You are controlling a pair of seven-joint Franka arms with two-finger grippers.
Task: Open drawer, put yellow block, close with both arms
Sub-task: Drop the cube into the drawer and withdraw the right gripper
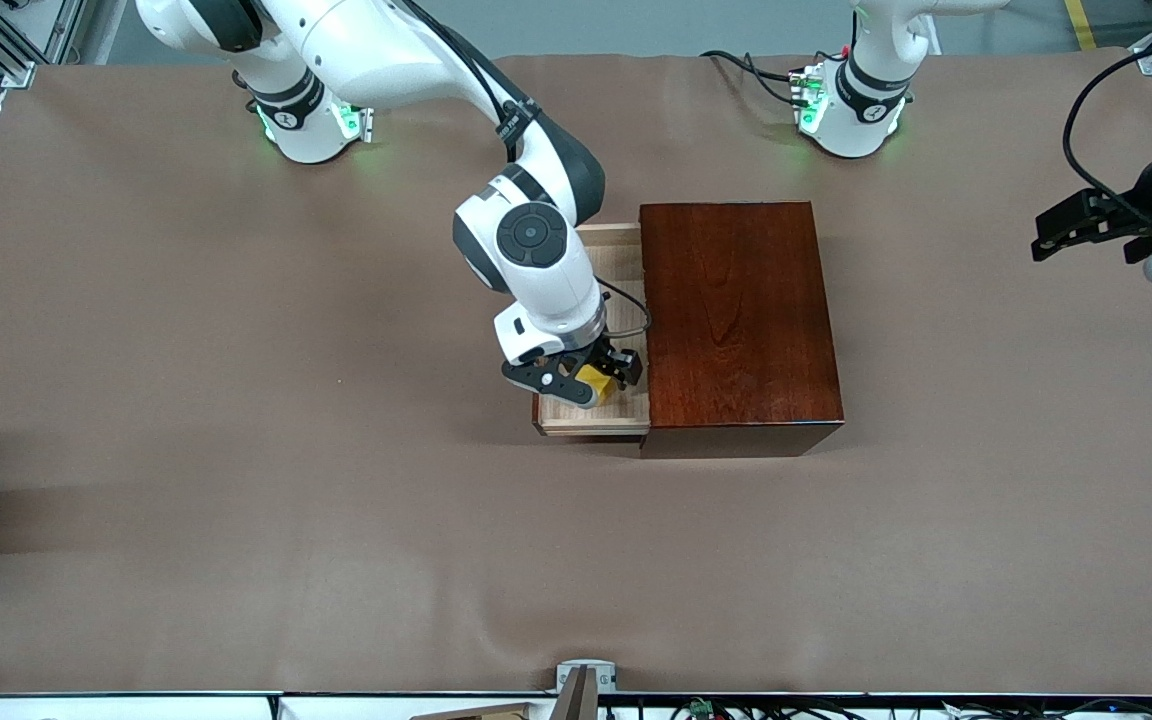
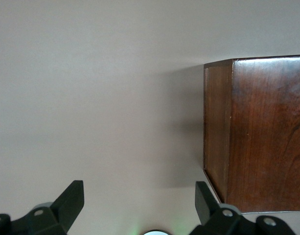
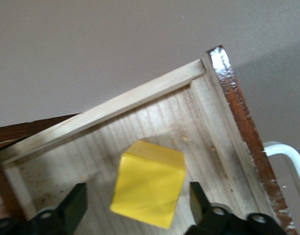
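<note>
The drawer (image 1: 591, 246) stands pulled out of the dark mahogany box (image 1: 741, 315) toward the right arm's end. The yellow block (image 1: 595, 382) lies in the drawer, toward the end nearest the front camera. My right gripper (image 1: 587, 376) is above the drawer, open and clear of the block. In the right wrist view the block (image 3: 149, 183) rests on the pale wood floor (image 3: 154, 115) below my right gripper's (image 3: 137, 203) jaws, near the white handle (image 3: 287, 152). My left gripper (image 1: 1086, 238) waits open and empty over the table at the left arm's end.
The left wrist view shows my left gripper (image 2: 139, 196) over bare brown table cover, with the box's side (image 2: 262, 132) farther off. Cables run near the left arm's base (image 1: 851, 110). A metal bracket (image 1: 584, 680) sits at the table's front edge.
</note>
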